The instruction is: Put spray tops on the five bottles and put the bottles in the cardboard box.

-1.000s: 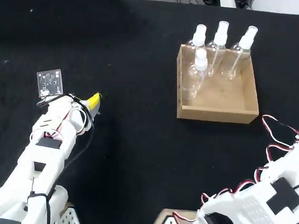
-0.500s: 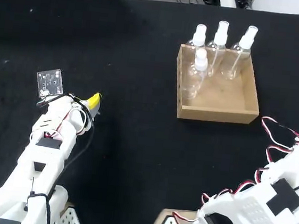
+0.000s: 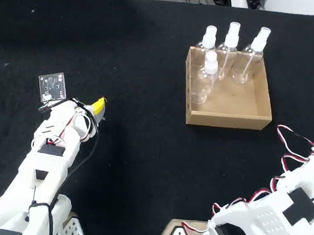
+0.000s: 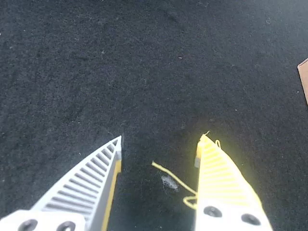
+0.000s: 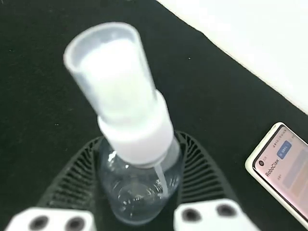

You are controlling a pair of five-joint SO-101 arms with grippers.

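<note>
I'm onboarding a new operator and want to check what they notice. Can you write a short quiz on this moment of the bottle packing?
1. How many bottles stand in the cardboard box?
2. True or false: the left pincer is shut.
3. What does the right pincer hold? A) nothing B) a capped bottle C) an uncapped bottle

Key: 1. four; 2. false, it is open above the bare table; 3. B.
</note>
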